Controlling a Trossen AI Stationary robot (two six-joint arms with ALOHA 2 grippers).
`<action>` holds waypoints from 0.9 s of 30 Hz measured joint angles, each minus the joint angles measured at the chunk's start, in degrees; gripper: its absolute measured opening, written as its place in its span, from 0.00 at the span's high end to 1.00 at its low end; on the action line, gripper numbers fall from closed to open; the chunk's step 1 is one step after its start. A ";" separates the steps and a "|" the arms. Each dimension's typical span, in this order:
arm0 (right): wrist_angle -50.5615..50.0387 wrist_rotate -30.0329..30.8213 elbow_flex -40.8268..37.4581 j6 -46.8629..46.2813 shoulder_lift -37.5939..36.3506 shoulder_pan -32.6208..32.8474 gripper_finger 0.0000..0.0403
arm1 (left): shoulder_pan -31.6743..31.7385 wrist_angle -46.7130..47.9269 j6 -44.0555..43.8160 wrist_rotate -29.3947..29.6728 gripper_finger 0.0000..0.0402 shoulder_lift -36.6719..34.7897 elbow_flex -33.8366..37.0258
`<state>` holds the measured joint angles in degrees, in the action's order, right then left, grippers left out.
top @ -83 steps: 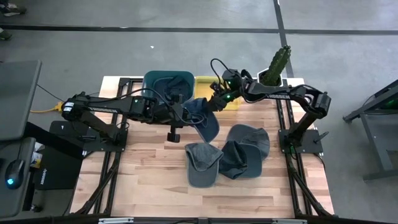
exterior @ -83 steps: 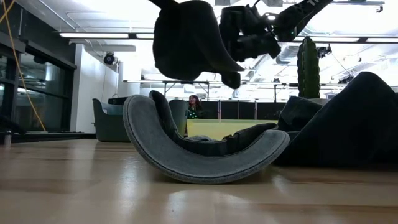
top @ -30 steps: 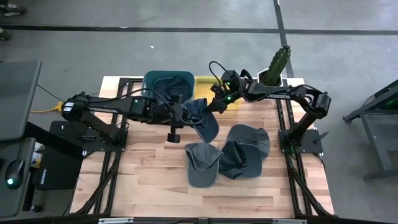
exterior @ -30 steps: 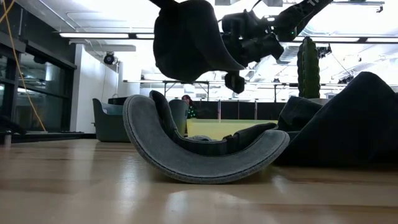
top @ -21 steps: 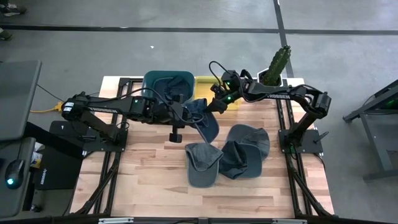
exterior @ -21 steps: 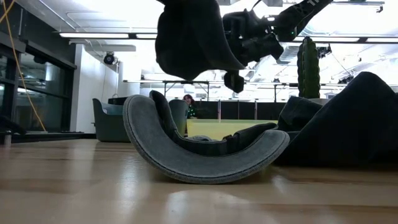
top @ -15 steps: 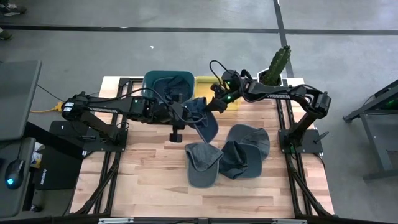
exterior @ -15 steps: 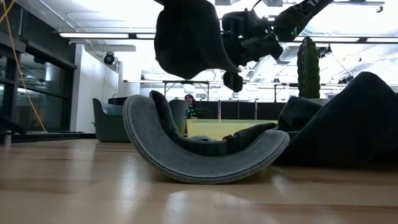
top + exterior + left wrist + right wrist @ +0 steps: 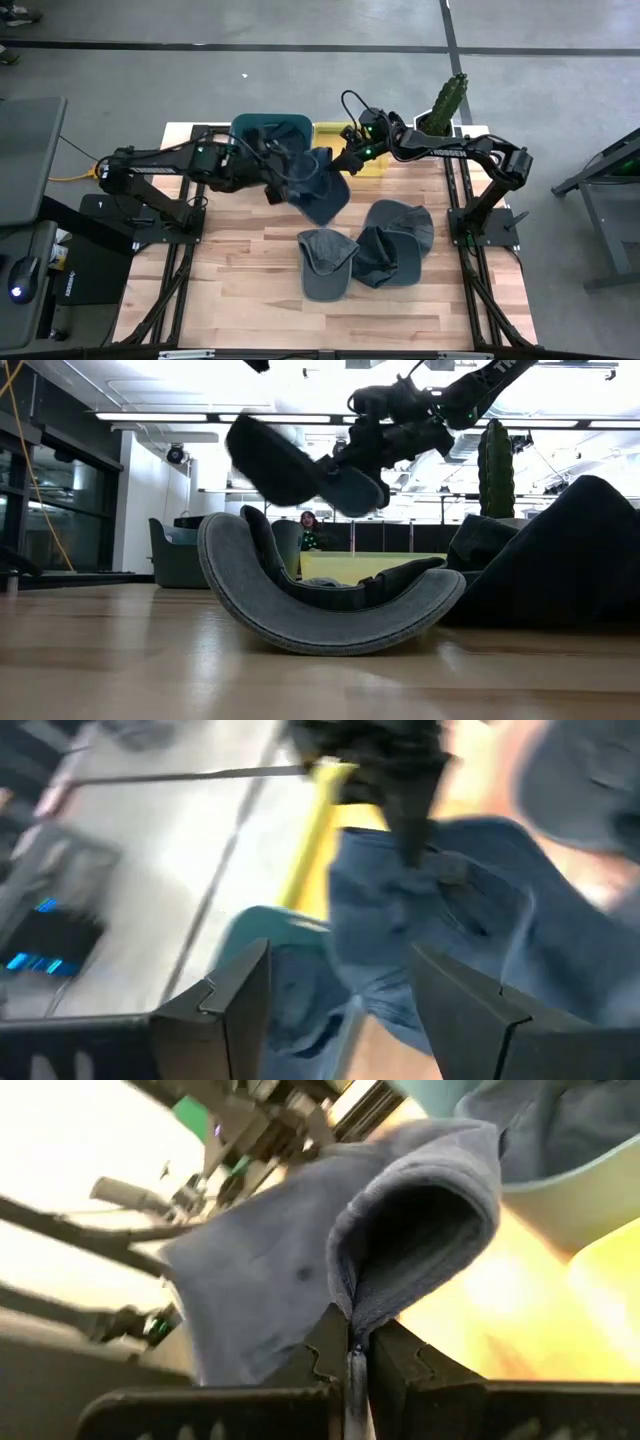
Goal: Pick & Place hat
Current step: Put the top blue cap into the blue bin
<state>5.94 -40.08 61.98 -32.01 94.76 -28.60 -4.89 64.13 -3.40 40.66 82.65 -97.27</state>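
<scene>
My right arm reaches from the desk's [image 9: 240, 290] right side across its far edge, forearm nearly level, with my right hand [image 9: 343, 160] pinched shut on a fold of the blue hat [image 9: 318, 185]. In the right wrist view the two fingers [image 9: 325, 1345] press the hat's [image 9: 300, 1270] edge between them, and the fabric bulges away beyond the tips. My left arm stretches in from the left side, also nearly level, and my left hand [image 9: 272, 188] sits just beside the hat's left edge. In the left wrist view its fingers [image 9: 245, 995] stand apart with nothing between them, and the hat [image 9: 450, 920] lies just ahead of them.

The blue hat hangs in the air over the far middle of the desk, in front of the teal bin [image 9: 268, 130] and the yellow tray [image 9: 333, 134]. From above, its long axis runs on a diagonal, from the pinched corner by the tray down toward the desk's middle. In the low view the hat [image 9: 295, 470] is tilted, its brim end lower on the side of my right hand [image 9: 385, 435].

Three more caps lie on the desk nearer the front: a grey one [image 9: 325, 262] upside down and two dark ones [image 9: 395, 240] touching it.
</scene>
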 joint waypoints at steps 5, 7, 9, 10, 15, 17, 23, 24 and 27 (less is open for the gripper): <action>4.67 5.41 0.00 -2.04 0.00 0.01 0.98 | 0.00 7.90 -15.07 7.43 0.52 -1.59 -2.25; 6.53 7.93 0.00 -2.73 0.00 0.13 0.98 | 0.00 10.53 -21.82 9.94 0.54 -2.90 -1.63; 7.59 10.65 0.00 -3.08 -0.37 0.13 0.98 | -0.02 13.83 -28.63 12.00 0.56 -4.31 -0.37; 7.91 12.05 0.00 -3.01 -0.74 0.13 0.98 | -0.09 14.36 -31.85 12.92 0.57 -4.77 0.32; 8.69 21.18 0.00 -1.82 -4.32 0.14 0.98 | -0.13 14.76 -43.81 15.82 0.61 -8.20 5.92; 9.04 26.02 0.00 -2.46 -6.33 0.13 0.98 | -0.13 13.81 -47.82 17.22 0.61 -9.63 8.96; 13.62 36.96 0.00 -1.94 -11.19 -0.02 0.98 | -0.13 0.67 -52.35 21.96 0.62 -12.16 18.41; 14.59 38.09 0.00 -1.42 -11.85 -0.17 0.98 | -0.13 -3.08 -52.31 22.89 0.62 -12.52 19.71; 17.35 40.49 0.00 -0.12 -13.51 -0.29 0.98 | 0.00 -14.41 -50.69 24.29 0.62 -13.24 23.66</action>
<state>23.29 0.41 61.98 -32.14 81.25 -28.88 -4.89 49.72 -54.10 64.95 69.41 -73.61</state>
